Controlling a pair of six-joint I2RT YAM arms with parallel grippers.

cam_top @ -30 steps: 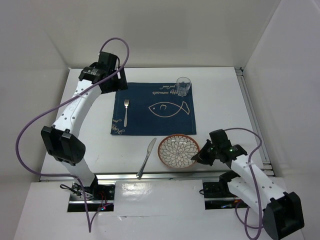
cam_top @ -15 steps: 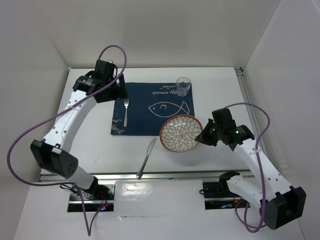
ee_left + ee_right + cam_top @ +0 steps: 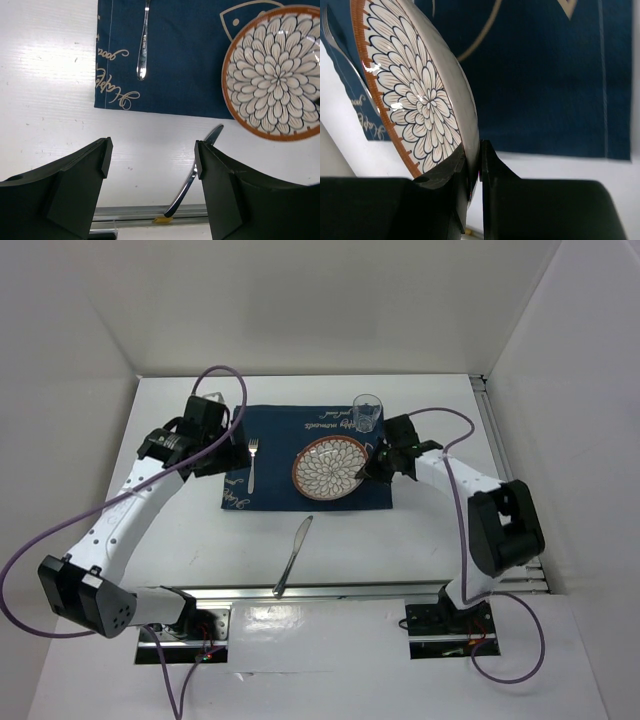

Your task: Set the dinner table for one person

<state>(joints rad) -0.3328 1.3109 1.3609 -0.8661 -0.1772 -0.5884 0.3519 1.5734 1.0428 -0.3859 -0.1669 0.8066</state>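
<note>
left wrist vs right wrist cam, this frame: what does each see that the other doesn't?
Only left wrist: the knife lying on the dinner table, the handle of the fork on the placemat, and the left gripper, open with nothing between its fingers. Only right wrist: the right gripper pinching the rim of the plate, which is steeply tilted. Both: the plate, the navy placemat and the white tabletop.

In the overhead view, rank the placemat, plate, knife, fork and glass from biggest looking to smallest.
1. placemat
2. plate, held up nearer the camera, so it may look oversized
3. knife
4. fork and glass: unranked, since the fork is longer and the glass is wider
</note>
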